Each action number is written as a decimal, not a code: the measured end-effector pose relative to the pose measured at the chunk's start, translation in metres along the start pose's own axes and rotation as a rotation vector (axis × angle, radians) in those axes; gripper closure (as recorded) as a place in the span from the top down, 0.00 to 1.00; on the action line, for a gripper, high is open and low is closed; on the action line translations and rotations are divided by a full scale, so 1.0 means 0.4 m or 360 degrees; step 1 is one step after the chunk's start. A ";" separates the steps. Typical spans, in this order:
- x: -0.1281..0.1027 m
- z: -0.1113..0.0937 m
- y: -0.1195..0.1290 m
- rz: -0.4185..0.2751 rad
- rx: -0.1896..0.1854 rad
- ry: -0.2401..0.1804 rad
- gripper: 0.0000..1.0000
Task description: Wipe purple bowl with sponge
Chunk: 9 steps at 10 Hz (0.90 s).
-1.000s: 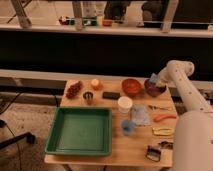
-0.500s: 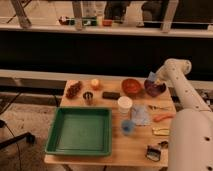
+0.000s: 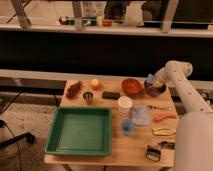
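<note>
My gripper (image 3: 152, 82) sits at the right of the frame, at the upper right corner of the table (image 3: 135, 150), right over the left rim of the purple bowl (image 3: 158, 90). Its fingers are closed tight on the sponge (image 3: 149, 78), which shows as a pale blue bit at the tip, just above the bowl. The orange-red bowl (image 3: 131, 86) stands just left of it, and the green tray (image 3: 80, 131) fills the lower left.
</note>
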 end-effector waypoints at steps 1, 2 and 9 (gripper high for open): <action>-0.005 -0.009 0.013 0.0009 -0.0015 -0.0016 0.00; -0.013 -0.013 0.021 0.0012 -0.0028 -0.0025 0.00; 0.050 -0.053 0.067 0.0088 -0.0084 0.0030 0.00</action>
